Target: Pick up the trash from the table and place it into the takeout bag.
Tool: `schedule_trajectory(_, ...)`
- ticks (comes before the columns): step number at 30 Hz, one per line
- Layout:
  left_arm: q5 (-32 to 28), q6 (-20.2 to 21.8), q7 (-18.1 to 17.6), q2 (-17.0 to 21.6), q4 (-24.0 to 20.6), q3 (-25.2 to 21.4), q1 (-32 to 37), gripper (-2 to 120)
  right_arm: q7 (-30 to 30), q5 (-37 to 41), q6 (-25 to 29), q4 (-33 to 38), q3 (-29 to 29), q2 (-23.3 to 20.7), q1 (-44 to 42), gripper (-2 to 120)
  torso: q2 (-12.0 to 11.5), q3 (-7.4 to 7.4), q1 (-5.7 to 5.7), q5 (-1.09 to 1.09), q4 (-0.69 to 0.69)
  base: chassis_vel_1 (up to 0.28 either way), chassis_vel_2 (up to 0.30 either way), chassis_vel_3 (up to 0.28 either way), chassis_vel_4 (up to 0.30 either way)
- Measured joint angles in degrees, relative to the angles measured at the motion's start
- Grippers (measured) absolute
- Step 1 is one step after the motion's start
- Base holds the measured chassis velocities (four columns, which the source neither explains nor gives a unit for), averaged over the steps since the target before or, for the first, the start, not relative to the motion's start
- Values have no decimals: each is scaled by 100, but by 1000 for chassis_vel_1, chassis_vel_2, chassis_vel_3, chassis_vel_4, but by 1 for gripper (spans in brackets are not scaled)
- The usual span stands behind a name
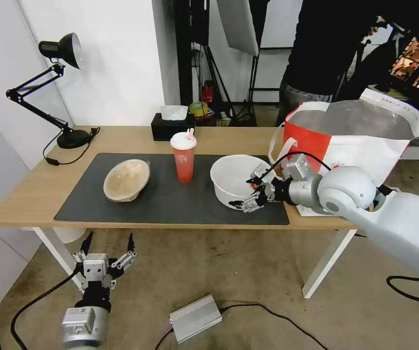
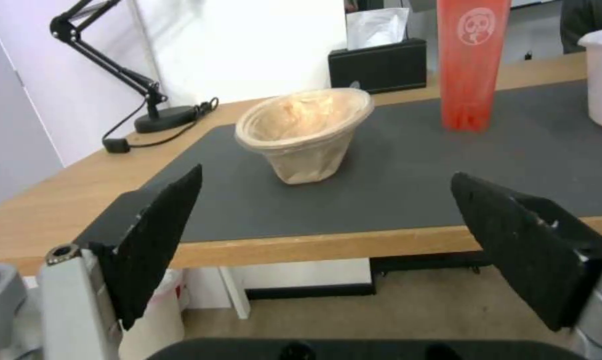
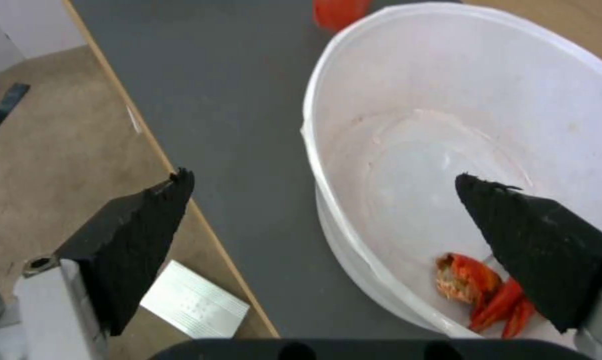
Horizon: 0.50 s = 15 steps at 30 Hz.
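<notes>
On the table [image 1: 34, 194], a dark mat [image 1: 170, 204] carries the trash: a tan pulp bowl [image 1: 127, 180] lying tilted, a red drink cup [image 1: 183, 158] with a white lid, and a large white bowl [image 1: 231, 177]. My right gripper [image 1: 254, 192] is open and straddles the white bowl's near rim [image 3: 314, 150]. One finger [image 3: 534, 240] is inside, by red food scraps [image 3: 481, 295], and the other [image 3: 141, 225] is outside. The takeout bag [image 1: 355, 141] stands open at the table's right end. My left gripper [image 1: 111, 238] is open in front of the table's front edge, facing the tan bowl [image 2: 304, 132].
A black desk lamp [image 1: 59, 87] stands at the table's back left corner, and a black tissue box [image 1: 172, 127] sits behind the cup. On the floor in front lie a silver box [image 1: 196, 318] and cables [image 1: 409, 287].
</notes>
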Motion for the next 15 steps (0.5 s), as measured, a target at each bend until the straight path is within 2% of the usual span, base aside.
schedule_trajectory(15, -3, 0, 0, -5, 26, -1, -24, 100, -106, -123, -15, -263, -92, 121, 119, 100, 0, 0, 0, 0, 0, 0, 0, 0, 0)
